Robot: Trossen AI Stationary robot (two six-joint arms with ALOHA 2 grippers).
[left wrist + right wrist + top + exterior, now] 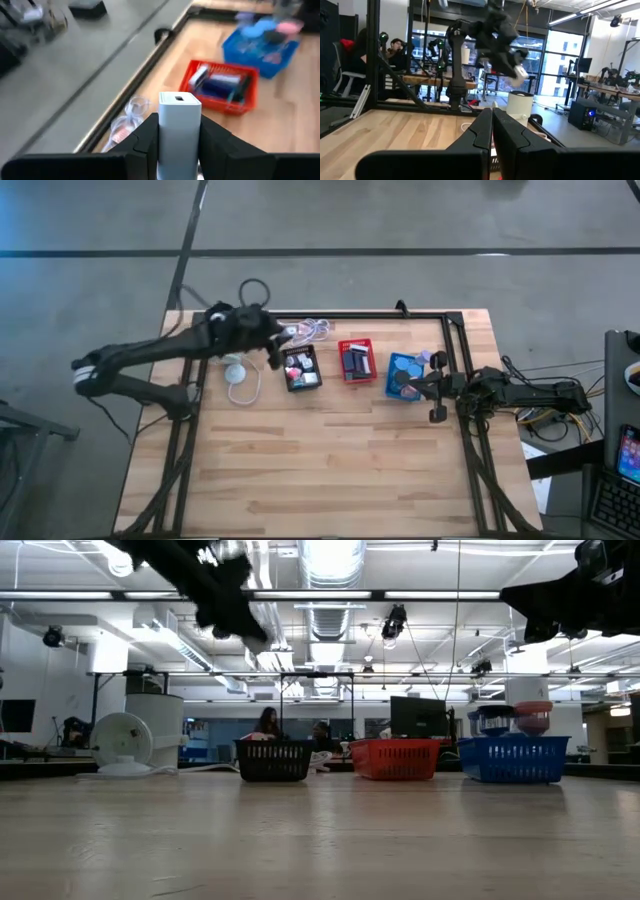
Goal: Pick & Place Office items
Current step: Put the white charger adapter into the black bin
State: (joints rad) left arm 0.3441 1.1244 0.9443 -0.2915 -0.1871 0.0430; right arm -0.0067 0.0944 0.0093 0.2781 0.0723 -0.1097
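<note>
1. White rectangular block (180,127), an office item with a small dark slot on its upper face: pinched between the two dark fingers (217,145) of the left gripper (285,332) and carried in the air, clear of the worktop.
2. Left gripper: raised above the far edge of the light wooden worktop (330,470), beside the far rim of the black mesh tray (301,367); the right wrist view shows the block's white end protruding from it (519,73).
3. Black mesh tray: nearest the far-left corner of the three trays in a row near the far edge; it holds white, pink and dark pieces.
4. Red mesh tray (356,360): middle of the row; it holds small dark rectangles and a white piece.
5. Blue mesh tray (404,378): right end of the row; blue and pink round rolls rise above its rim in the low view (533,716).
6. Right gripper (404,381): level over the blue mesh tray, its fingers pressed together and carrying nothing.
7. White coiled cable (241,383): on the worktop left of the black mesh tray.
8. Coiled bundle of white cable: at the far edge, behind the black mesh tray.
9. Seated people (268,723): in the room beyond the table.
</note>
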